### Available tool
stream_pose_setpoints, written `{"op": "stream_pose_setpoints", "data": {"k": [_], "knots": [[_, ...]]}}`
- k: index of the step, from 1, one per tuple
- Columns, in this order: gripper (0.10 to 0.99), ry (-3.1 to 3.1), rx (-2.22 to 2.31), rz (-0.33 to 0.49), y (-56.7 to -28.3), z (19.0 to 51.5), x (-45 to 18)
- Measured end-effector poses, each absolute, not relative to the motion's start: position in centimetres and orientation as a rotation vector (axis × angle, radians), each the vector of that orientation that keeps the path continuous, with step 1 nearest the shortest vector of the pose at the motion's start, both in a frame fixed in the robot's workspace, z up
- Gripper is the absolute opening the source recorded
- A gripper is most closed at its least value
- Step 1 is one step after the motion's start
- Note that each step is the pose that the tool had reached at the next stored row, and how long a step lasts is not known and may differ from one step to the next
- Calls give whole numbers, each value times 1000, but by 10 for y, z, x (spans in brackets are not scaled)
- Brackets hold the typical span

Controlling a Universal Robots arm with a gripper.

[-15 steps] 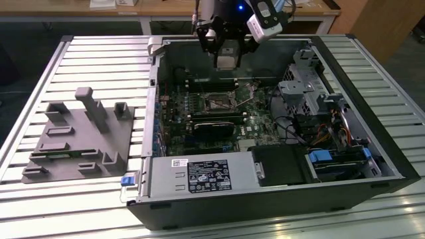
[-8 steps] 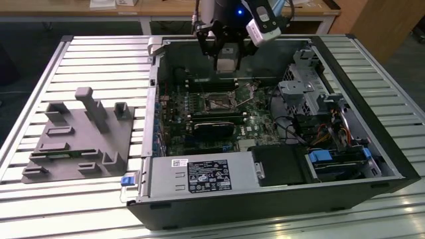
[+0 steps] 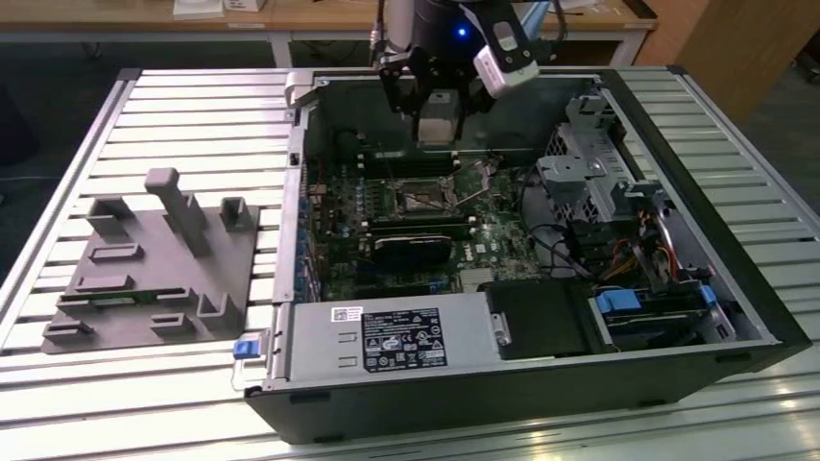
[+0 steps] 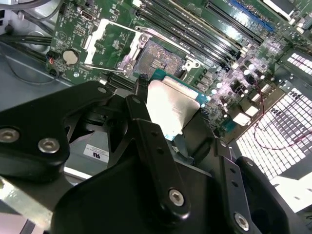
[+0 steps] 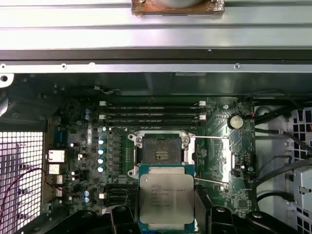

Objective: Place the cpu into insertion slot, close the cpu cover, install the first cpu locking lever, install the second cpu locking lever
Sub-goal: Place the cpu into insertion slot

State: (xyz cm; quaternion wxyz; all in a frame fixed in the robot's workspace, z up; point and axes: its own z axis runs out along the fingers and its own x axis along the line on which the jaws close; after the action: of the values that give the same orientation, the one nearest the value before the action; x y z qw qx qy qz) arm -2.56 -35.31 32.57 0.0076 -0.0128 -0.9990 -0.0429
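A slatted metal worktop (image 3: 192, 106) carried an open black computer case (image 3: 513, 394) lying on its side. On the exterior view's left a grey fixture block (image 3: 154, 269) with upright posts rested on the slats. Behind the worktop stood a pale wooden desk (image 3: 321, 14), and a wooden panel (image 3: 743, 38) rose on the exterior view's right.

The end effector (image 3: 439, 120) hung over the far edge of the case, above the green circuit board (image 3: 384, 250). In both wrist views its black fingers (image 5: 119, 214) were clenched on opposite edges of the cpu (image 5: 166, 197) (image 4: 173, 105), silver top facing up. The cpu was held in the air over the board, not seated. The insertion slot (image 5: 160, 148) (image 4: 163, 56) lay uncovered, its dark contact field exposed, with long black memory sticks (image 5: 151, 112) just beyond it.
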Motion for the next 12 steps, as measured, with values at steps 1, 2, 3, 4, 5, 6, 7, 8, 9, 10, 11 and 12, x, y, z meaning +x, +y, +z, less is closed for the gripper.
{"op": "stream_pose_setpoints", "data": {"k": [1,2,3,4,5,6,7,8,9,10,11,12], "knots": [[537,-3123,-40,-134,-353,325,-26],[537,-3123,-40,-134,-353,324,-26],[537,-3123,-40,-133,-353,323,-26],[537,-3123,-40,-133,-353,322,-26],[537,-3123,-40,-133,-353,321,-26],[537,-3124,-40,-132,-353,320,-26],[537,-3124,-40,-132,-353,319,-26],[537,-3124,-40,-132,-353,318,-26],[537,-3124,-40,-131,-353,317,-26],[537,-3124,-40,-131,-353,316,-26],[537,-3124,-40,-130,-353,315,-26],[537,-3124,-40,-130,-353,314,-26]]}}
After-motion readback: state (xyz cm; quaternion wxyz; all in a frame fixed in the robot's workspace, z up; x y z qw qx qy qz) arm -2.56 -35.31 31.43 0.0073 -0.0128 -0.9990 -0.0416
